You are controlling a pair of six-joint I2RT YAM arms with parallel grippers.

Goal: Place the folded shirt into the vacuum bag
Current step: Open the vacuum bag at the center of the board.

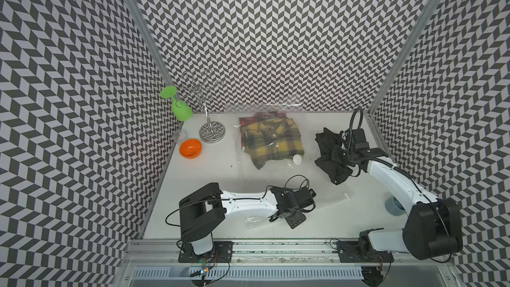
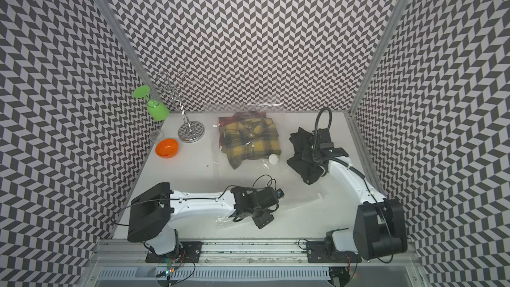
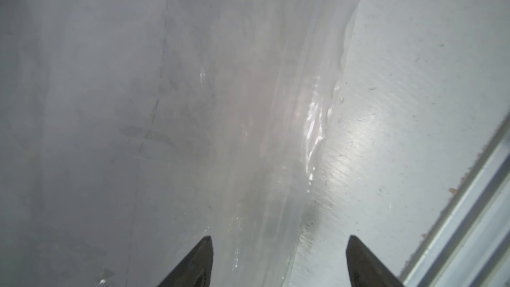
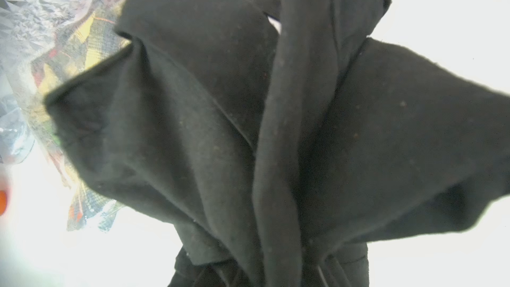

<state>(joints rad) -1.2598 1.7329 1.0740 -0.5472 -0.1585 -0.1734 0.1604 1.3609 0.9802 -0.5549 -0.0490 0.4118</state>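
**Left gripper** (image 3: 278,244): hanging low at the table's near centre, jaws standing wide apart and gripping nothing, with the vacuum bag's (image 3: 248,106) whitish near edge lying just below the fingers.
**Right gripper** (image 1: 338,158): hovering at the right, clamping a bunched black shirt (image 1: 325,144) that is dangling just right of the bag, outside it.
**Vacuum bag:** lying flat from the near centre to the far wall, its white valve cap (image 1: 297,159) sitting beside a plaid shirt (image 1: 271,140) showing under the clear plastic.
**Surface:** a white table (image 1: 209,183) is sitting inside chevron-patterned walls (image 1: 276,37), with a metal rail (image 1: 276,244) running along the near edge.
**Open room:** bare table is lying between the bag and the left wall. An orange bowl (image 1: 190,148), a green glass (image 1: 180,109) and a chrome rack (image 1: 211,131) are crowding the far-left corner.
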